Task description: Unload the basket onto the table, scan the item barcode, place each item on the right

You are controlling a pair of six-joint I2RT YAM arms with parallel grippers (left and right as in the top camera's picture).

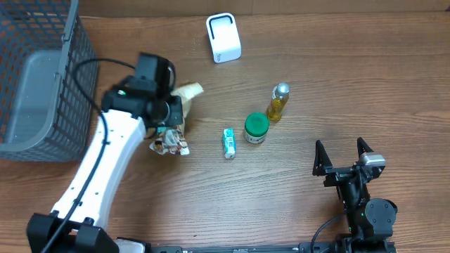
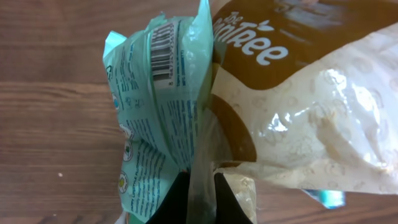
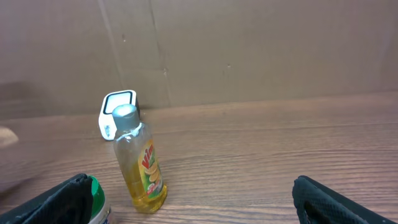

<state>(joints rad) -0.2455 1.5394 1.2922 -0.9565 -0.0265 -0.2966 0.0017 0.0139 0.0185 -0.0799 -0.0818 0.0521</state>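
Item grasped: your left end effector [image 2: 201,186] pinches the teal packet [image 2: 155,124], barcode [image 2: 163,53] showing; the right end effector [image 1: 342,156] gapes empty; next, present that barcode to the far scanner [image 1: 223,37].

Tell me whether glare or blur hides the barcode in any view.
Left wrist: barcode on the pouch is sharp; glare sits only on the cream bag. Overhead: even light, barcode too small to make out. Right wrist: bottle sharp, no barcode in frame.

The basket [image 1: 76,67] sits far left, the scanner [image 1: 223,38] at the back, the bottle [image 1: 278,104] just behind the jar [image 1: 256,128].
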